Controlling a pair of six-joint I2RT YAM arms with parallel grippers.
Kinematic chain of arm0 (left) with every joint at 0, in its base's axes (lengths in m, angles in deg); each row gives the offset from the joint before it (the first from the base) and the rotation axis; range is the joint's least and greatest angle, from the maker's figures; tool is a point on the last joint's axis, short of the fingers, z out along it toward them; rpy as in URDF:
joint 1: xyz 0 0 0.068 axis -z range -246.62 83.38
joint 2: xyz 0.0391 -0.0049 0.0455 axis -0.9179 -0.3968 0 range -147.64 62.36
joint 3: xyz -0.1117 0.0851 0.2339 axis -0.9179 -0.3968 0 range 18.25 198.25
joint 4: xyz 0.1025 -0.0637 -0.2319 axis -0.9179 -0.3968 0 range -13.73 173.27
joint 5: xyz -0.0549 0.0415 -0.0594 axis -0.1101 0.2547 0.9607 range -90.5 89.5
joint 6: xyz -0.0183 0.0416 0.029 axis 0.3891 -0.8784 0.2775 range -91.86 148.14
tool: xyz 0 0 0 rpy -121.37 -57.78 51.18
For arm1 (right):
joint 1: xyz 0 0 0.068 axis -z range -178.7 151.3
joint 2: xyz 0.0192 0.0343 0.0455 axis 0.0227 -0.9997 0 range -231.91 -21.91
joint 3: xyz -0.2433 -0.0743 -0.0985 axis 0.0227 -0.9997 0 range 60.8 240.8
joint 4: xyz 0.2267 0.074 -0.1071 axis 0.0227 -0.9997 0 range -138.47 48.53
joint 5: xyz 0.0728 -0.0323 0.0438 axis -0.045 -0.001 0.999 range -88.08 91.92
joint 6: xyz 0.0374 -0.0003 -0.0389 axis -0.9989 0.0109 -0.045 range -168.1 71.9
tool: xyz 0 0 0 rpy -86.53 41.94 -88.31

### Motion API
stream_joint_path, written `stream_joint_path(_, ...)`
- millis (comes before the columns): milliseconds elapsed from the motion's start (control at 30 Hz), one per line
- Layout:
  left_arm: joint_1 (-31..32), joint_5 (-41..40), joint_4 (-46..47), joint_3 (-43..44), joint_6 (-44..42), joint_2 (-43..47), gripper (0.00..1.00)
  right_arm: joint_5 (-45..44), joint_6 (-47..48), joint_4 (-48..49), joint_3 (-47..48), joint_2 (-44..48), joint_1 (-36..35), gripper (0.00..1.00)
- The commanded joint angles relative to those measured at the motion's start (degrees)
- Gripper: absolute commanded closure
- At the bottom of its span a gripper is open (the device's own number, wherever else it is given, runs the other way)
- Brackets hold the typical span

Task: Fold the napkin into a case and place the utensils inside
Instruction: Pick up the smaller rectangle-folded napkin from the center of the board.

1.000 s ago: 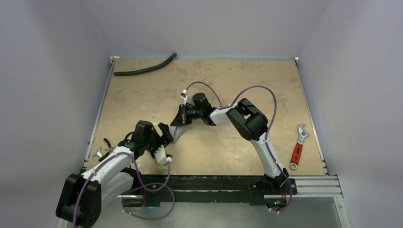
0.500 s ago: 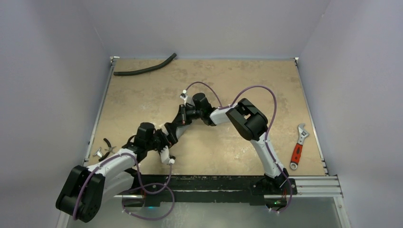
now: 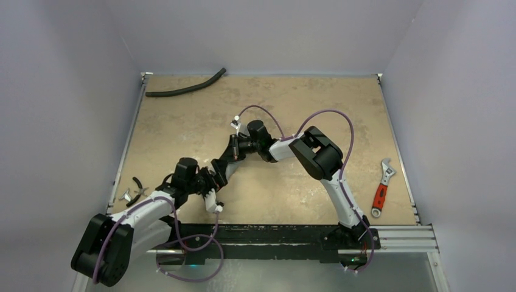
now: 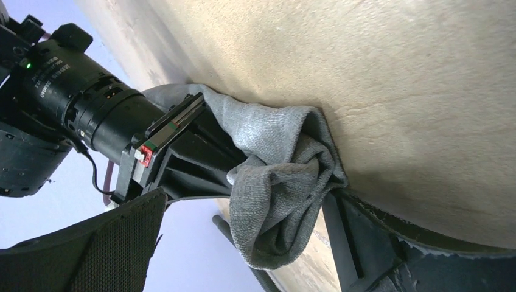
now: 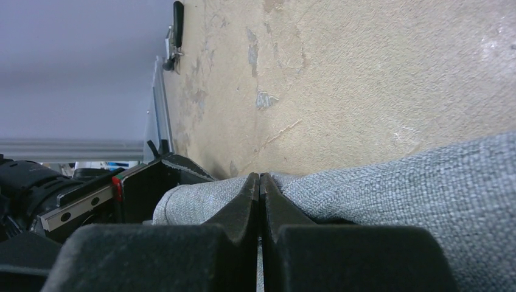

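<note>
The table (image 3: 304, 109) carries the napkin (image 4: 274, 176) left of centre towards the near edge, bunched rather than flat. The right gripper (image 5: 260, 179) is pinched tight on a fold of it. The left gripper (image 3: 212, 180) gapes wide beside the bunch. It probably needs a free corner to spread the cloth. The hose (image 3: 185, 88) at the far-left corner and the wrench (image 3: 381, 188) by the right edge lie well clear. No utensils can be made out.

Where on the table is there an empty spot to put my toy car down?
The big far stretch between the hose and the wrench is bare, and so is the near patch between the left arm and right arm. It is crowded left of the middle, where the left end effector and right end effector meet at the napkin.
</note>
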Motion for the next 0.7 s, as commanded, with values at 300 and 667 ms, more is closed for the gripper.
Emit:
stream_joint_path(300, 0.88, 0.82, -7.87, 3.19, -13.04, -5.49, 0.29, -0.72, 2.34, -11.36, -3.57, -4.18, -1.74, 1.00)
stream_joint_path(667, 1.39, 3.83, -3.13, 2.98, -8.76, -6.36, 1.00, -1.10, 1.57, -10.20, -4.52, -3.54, -1.71, 1.00)
